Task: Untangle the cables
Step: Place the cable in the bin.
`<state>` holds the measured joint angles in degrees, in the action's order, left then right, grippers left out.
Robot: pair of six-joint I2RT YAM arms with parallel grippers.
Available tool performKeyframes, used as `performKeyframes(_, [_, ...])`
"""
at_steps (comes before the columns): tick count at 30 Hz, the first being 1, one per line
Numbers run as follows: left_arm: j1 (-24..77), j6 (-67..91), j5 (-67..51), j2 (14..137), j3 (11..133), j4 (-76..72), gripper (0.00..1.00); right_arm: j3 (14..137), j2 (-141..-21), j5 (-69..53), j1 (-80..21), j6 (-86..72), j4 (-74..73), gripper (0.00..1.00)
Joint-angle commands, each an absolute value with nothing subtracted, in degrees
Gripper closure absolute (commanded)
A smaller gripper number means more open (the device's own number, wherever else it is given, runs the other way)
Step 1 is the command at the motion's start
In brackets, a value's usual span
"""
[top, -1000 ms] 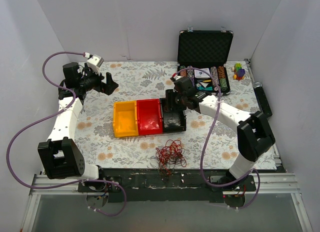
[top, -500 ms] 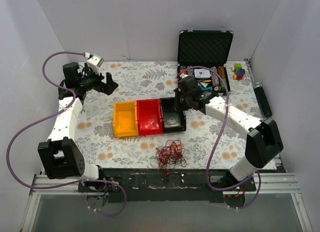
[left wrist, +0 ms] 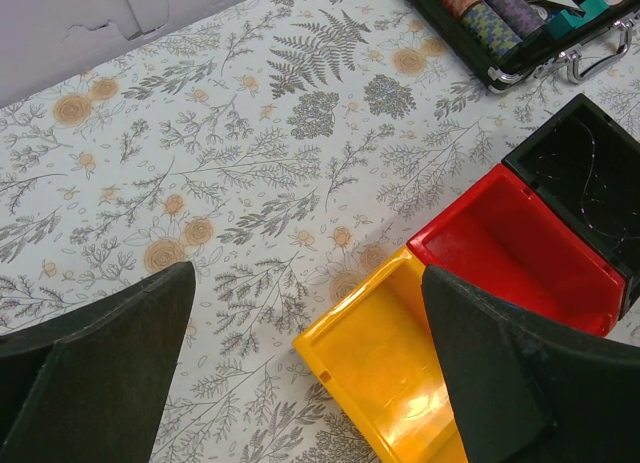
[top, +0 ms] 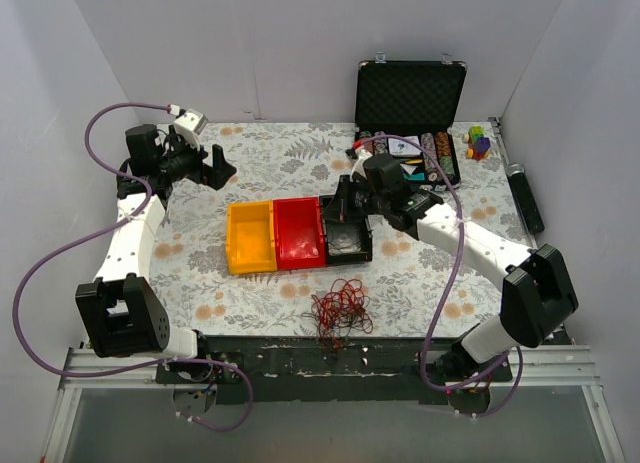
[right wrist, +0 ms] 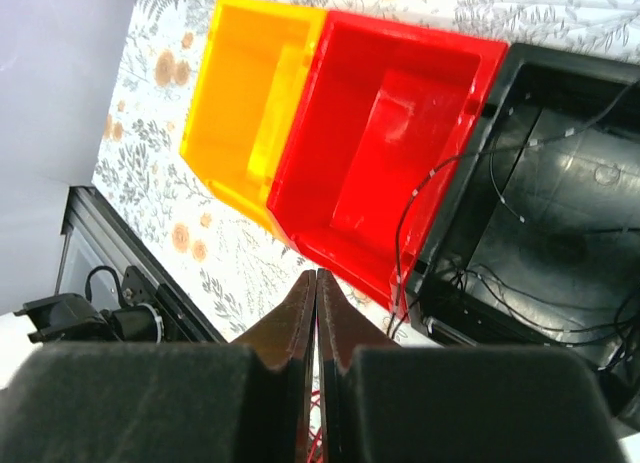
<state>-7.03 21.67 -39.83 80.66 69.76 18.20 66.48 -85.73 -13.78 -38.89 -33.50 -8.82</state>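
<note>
Red cables (top: 340, 308) sit bunched on the table (top: 420, 273) at the near edge, in front of the black bin. Black strands (right wrist: 470, 155) lie in the black bin (right wrist: 570, 68), one looped over the red bin's wall. Right gripper (right wrist: 316, 275) is clenched above them; can't tell if it's pinching a strand. Left gripper (left wrist: 308, 273) is released, well apart. Risk: lifting could drag that loop, snag, and tip a bin.

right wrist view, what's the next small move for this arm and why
Probably keep the right tool over the black bin, moving a little right and down there, still working the black strands. It is shut with nothing clearly pinched, and the black wire still lies in the bin.
</note>
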Motion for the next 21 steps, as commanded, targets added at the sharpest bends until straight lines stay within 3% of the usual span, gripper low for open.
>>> performKeyframes(1, [-7.21, 20.39, -39.46, 77.61, 69.79, 18.11, 0.02, 61.54, -85.96, -15.30, -39.11, -35.94, -3.17, 0.94])
performKeyframes(21, [-7.21, 19.34, -38.50, 77.08, 68.64, 18.11, 0.02, 57.57, -92.19, -9.93, -35.60, -38.05, -0.70, 0.99])
